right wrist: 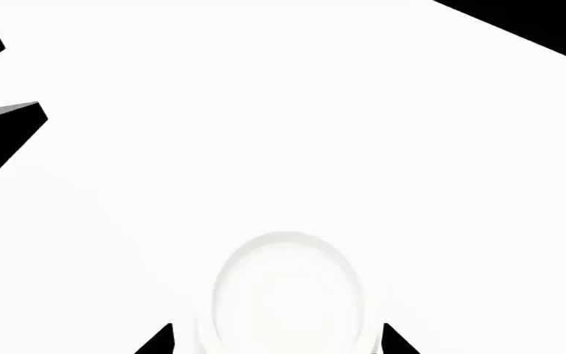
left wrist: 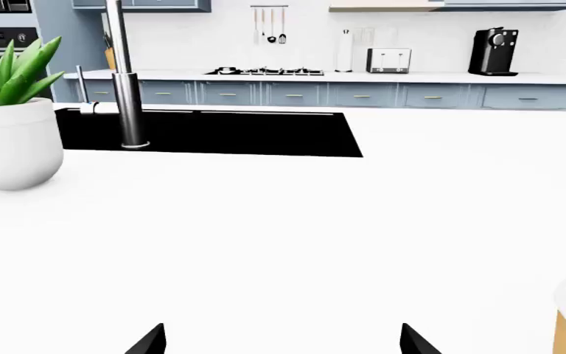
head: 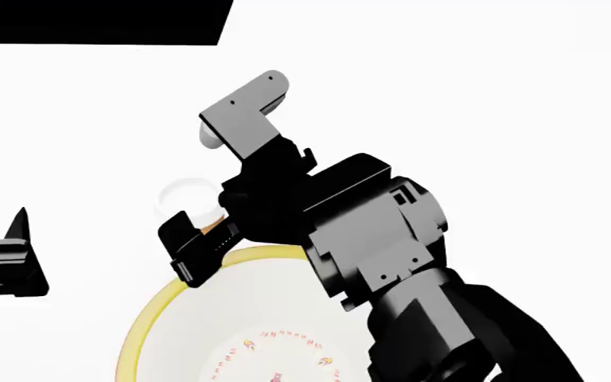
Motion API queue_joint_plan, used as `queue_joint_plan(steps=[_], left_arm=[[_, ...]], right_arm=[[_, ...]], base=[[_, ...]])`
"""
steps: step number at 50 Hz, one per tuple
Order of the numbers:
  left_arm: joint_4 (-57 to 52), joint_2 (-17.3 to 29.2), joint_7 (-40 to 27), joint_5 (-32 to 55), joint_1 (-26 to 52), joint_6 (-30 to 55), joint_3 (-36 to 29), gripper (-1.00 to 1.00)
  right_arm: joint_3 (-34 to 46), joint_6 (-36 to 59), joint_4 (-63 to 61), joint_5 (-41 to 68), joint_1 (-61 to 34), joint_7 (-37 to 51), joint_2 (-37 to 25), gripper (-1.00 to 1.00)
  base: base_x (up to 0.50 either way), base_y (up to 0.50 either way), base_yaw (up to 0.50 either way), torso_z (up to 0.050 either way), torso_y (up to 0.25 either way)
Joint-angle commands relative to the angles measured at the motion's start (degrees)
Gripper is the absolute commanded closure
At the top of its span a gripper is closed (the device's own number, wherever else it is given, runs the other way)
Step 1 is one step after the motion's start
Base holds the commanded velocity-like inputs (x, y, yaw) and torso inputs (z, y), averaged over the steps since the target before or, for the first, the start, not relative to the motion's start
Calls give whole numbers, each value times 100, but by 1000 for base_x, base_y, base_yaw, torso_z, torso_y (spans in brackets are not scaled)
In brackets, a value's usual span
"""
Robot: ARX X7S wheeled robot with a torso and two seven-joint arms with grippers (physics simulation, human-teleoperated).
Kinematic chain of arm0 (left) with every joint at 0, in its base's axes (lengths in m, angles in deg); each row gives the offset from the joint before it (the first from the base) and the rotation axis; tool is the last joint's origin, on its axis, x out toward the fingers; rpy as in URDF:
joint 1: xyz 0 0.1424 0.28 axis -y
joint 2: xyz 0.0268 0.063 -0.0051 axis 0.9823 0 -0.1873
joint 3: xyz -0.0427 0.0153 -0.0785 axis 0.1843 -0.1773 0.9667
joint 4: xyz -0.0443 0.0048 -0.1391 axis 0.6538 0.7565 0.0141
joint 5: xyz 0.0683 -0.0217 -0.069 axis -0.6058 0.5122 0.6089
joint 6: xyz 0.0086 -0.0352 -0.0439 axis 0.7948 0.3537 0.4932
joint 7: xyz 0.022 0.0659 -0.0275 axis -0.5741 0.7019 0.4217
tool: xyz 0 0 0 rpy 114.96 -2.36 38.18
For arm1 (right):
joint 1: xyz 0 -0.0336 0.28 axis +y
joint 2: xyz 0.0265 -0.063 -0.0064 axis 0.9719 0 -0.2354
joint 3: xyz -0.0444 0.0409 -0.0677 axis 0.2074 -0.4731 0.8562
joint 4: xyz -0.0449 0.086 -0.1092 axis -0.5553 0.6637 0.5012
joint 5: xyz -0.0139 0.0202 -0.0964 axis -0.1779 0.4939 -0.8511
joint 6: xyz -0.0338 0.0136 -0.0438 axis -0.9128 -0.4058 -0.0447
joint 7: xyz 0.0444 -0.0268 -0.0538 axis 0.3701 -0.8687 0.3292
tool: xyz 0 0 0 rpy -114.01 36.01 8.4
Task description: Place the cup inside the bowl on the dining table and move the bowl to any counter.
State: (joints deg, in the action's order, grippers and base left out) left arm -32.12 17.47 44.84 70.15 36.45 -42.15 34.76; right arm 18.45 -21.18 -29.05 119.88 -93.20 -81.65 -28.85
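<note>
The cup is seen standing upright on the white dining table, just beyond the yellow rim of the bowl, not yet inside it. In the right wrist view its white mouth lies between the two spread fingertips of the right gripper, which is poised above it with jaws parted and nothing held. The grasp of the cup is judged to be the step in hand; a descent around the cup and a closing of the jaws are called for next, then a lift over the bowl's rim. The left gripper is also held open and empty, with the cup's tan side just beside it. A potted plant, a faucet and a black sink stand well apart, so nothing is judged to obstruct.
</note>
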Motion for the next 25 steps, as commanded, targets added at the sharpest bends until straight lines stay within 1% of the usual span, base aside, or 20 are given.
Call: queue_joint_plan(steps=[1,5,6,14,21,25], left_arm=[[-17,33,33,31,-41,-13,6,-100],[9,-15,-11,-1,1,-12,-34,-100],[19,-26,-20,-12,6,-11,-48,-100],[25,25,16,19,-32,-33,-9,-100],[-25,55,-8,55,-33,2,23,-100],[-6,53,-15,25,-31,-24,8,-100]], right_arm=[[1631,-593,468,1560,-279,147,60,-100],[2000,-767,495,1952,-323,203,60,-100],[2056,-802,507,2031,-341,227,60,100],[2330,-1014,582,2415,-477,397,59,100],[2422,-1104,491,2520,-619,489,21,100],[2283,-841,-780,2722,-795,1134,-677,100]], base=[[0,0,0,0,0],[0,0,0,0,0],[0,0,0,0,0],[0,0,0,0,0],[0,0,0,0,0],[0,0,0,0,0]])
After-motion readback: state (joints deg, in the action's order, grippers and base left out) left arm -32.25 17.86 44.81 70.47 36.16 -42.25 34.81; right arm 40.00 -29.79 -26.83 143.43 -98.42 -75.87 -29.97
